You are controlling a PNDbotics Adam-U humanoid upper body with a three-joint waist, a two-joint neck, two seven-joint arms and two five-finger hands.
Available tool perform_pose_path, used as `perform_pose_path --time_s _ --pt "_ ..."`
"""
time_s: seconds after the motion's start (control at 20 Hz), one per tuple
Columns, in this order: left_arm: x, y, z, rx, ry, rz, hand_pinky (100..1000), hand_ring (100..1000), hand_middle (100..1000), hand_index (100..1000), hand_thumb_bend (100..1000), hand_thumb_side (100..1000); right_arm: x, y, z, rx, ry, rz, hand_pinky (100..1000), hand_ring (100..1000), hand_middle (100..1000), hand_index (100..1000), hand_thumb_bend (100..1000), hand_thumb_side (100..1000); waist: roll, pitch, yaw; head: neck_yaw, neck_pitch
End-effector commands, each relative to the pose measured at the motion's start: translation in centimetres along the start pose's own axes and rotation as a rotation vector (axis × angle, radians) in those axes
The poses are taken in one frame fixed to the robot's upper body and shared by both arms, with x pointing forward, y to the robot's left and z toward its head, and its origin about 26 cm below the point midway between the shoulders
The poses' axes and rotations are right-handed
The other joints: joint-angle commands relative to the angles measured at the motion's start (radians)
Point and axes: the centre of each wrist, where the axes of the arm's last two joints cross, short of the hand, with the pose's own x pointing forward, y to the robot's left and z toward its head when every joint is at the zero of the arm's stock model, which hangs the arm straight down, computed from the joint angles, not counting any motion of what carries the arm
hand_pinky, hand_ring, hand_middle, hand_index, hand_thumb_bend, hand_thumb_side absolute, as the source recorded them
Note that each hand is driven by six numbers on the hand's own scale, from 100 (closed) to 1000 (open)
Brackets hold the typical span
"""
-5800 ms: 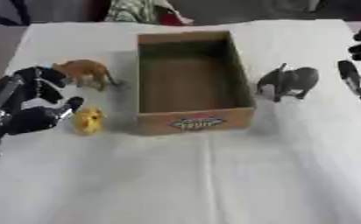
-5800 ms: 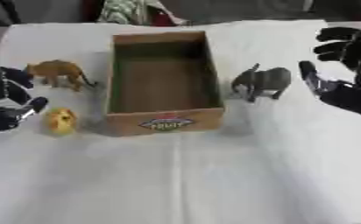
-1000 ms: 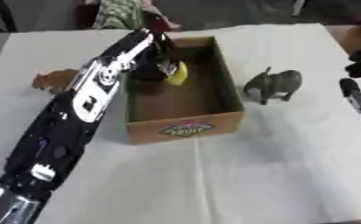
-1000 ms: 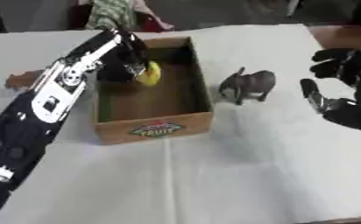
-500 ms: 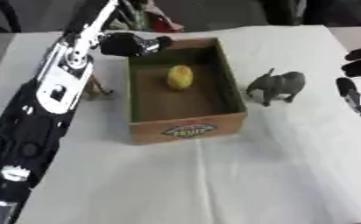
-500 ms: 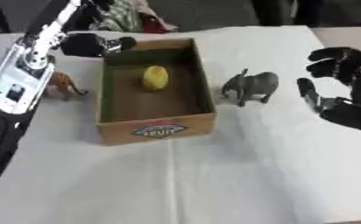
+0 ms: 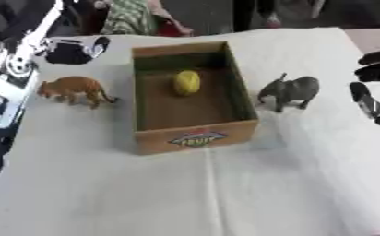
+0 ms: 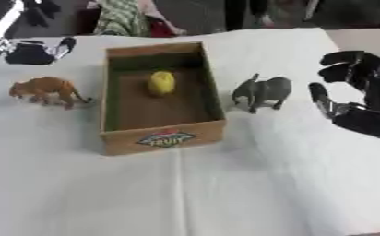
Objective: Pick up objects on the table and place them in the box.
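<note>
An open cardboard box (image 7: 195, 137) stands mid-table with a yellow oval object (image 7: 186, 82) lying inside near its far end. An orange toy tiger (image 7: 73, 88) stands left of the box. A grey toy elephant (image 8: 262, 92) stands right of it. My left hand (image 7: 74, 50) hovers open beyond the tiger, near the box's far left corner, holding nothing. At the right edge my right hand (image 8: 357, 99) hovers open, fingers spread, right of the elephant and apart from it.
A white cloth covers the table (image 7: 225, 193). Striped fabric and dark shapes (image 8: 125, 18) lie beyond the far edge. My left arm (image 7: 12, 78) runs along the left side past the tiger.
The yellow object, held over the box earlier, now lies in it. My left hand has let go and drawn back leftward out of the box. The right hand stays put.
</note>
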Motion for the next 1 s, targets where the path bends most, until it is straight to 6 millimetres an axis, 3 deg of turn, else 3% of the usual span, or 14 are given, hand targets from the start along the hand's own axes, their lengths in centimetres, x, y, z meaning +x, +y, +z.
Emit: perform_pose_path --time_s 0.05,0.25,0.4,0.6,0.85,0.9,1.0 --pt "-2.4 1.8 0.8 -0.061 0.051 -0.094 688 632 627 766 359 165 0.6 -1.2 -0.2 -0.006 -0.013 0.044 716 699 690 754 262 100 0.001 -0.021 -0.001 -0.005 -0.01" --pt "-4.6 1.3 1.3 -0.165 0.108 -0.11 690 637 633 769 357 157 0.6 -1.3 -0.2 -0.01 -0.011 0.047 716 699 689 754 262 100 0.001 -0.022 0.0 -0.006 -0.01" --pt "-4.8 1.4 1.3 -0.179 0.112 -0.111 690 637 633 769 357 157 0.6 -1.3 -0.2 -0.011 -0.011 0.047 716 699 689 754 262 100 0.001 -0.022 0.0 -0.006 -0.01" --pt "-5.7 -0.8 1.2 -0.274 0.129 -0.07 690 649 647 772 372 145 0.6 -1.2 -0.2 -0.009 -0.015 0.043 716 698 688 755 261 100 -0.002 -0.021 -0.002 -0.007 -0.013" --pt "-6.2 -1.1 1.1 -0.291 0.127 -0.067 690 649 647 772 372 145 0.6 -1.3 -0.2 -0.009 -0.015 0.043 716 698 688 755 261 100 -0.002 -0.021 -0.002 -0.008 -0.013" --pt "-6.1 -1.4 0.9 -0.3 0.132 -0.058 676 635 636 766 332 100 0.6 -1.2 -0.3 -0.008 -0.017 0.04 716 699 688 755 260 100 -0.005 -0.019 -0.007 -0.004 -0.013" --pt "-5.8 -2.6 0.2 -0.31 0.148 -0.028 668 623 624 761 320 100 0.6 -1.1 -0.3 -0.007 -0.017 0.037 716 698 688 755 259 100 -0.007 -0.018 -0.009 -0.003 -0.01"
